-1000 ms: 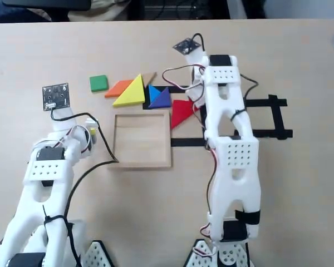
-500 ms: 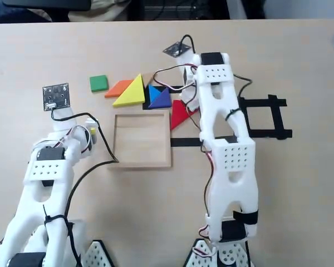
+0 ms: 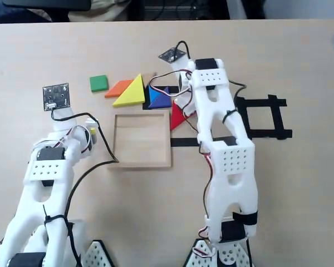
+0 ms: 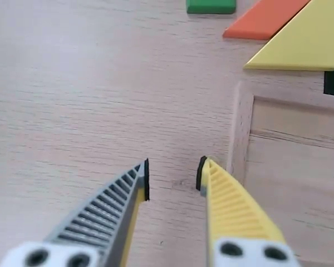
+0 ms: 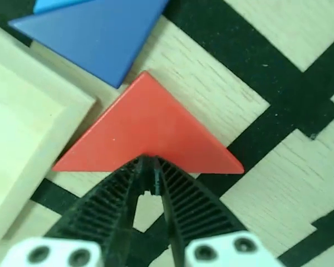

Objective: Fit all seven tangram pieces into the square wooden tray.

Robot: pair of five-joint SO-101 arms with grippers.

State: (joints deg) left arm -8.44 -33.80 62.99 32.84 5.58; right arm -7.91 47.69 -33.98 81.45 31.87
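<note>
The square wooden tray lies empty at mid-table. Beyond it lie a green square, an orange piece, a yellow triangle, a tan piece and a dark blue triangle with a light blue piece against it. A red triangle rests beside the tray's right wall. My right gripper is shut, its tips touching the red triangle's long edge. Over bare table, just outside the tray's left wall, my left gripper is open with nothing between its fingers.
Black tape lines form a square outline on the table right of the tray, and the red triangle lies partly on them. A small black circuit board rides on the left arm. Bare table stretches in front of the tray.
The right arm has swung left toward the tray and now covers more of the red triangle. The left arm has not moved.
</note>
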